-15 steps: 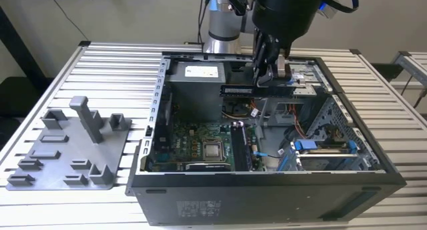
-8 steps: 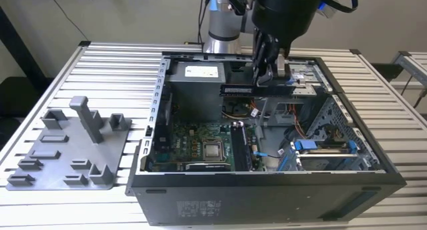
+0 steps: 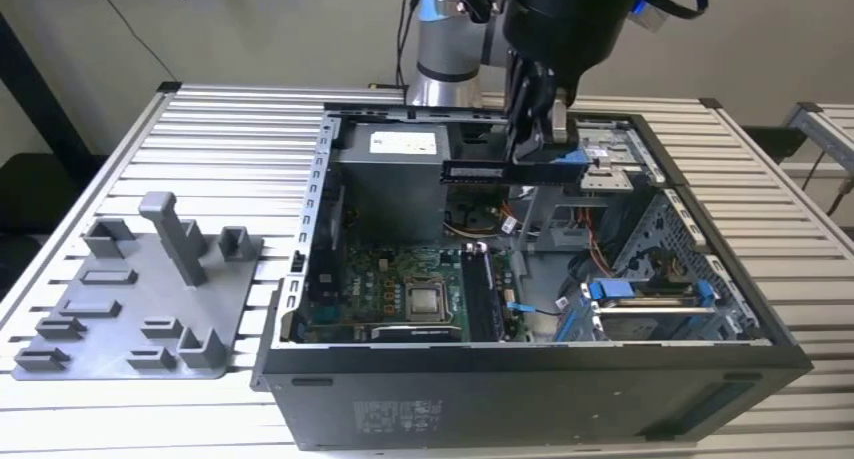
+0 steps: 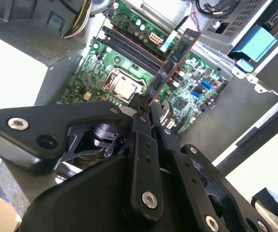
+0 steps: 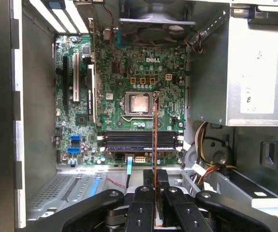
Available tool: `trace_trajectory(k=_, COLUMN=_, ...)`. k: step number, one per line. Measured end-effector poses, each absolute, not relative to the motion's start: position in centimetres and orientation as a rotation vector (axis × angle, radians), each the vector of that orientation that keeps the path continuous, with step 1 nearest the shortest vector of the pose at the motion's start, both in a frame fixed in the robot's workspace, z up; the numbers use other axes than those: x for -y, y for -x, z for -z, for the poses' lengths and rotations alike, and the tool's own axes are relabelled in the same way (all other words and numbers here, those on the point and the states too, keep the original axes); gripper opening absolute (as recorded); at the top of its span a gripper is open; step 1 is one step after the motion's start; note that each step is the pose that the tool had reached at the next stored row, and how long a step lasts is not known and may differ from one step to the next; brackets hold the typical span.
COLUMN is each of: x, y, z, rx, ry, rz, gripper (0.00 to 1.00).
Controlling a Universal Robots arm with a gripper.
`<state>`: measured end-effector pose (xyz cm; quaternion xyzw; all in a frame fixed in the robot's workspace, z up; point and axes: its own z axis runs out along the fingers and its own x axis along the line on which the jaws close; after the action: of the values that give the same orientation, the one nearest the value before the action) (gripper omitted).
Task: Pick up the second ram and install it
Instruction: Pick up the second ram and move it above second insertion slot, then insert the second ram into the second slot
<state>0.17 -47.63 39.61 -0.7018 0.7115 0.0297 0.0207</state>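
The second ram (image 4: 173, 60) is gripped near the middle by the pincer (image 4: 144, 109), whose jaws are closed on the stick's flat faces, so that both its ends are left unsupported and reach out past the fingertips. In the exterior view the stick (image 3: 475, 172) is held level above the open computer case (image 3: 534, 379), in front of the power supply (image 3: 387, 179) and well clear of the motherboard. In the first wrist view the stick (image 5: 155, 135) is seen edge-on, as a thin line that crosses the memory slots (image 5: 139, 140) rather than running along them; the processor socket (image 5: 138, 104) lies just beyond. The grey fixture tray (image 3: 134, 299) rests on the table (image 3: 240, 129) beside the case.

Several faults are judged possible. With the grip near the middle, the stick could be levered askew under pressing force. If it is not turned into line with a slot, the contacts could be jammed. Loose cables (image 5: 204, 159) near the slots could be snagged during descent.
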Motion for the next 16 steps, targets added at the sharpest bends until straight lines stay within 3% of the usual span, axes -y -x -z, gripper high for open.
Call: trace_trajectory(k=16, x=46.4, y=-0.6, z=-39.5, rx=-2.206, ry=2.176, rz=-0.092, gripper=0.14)
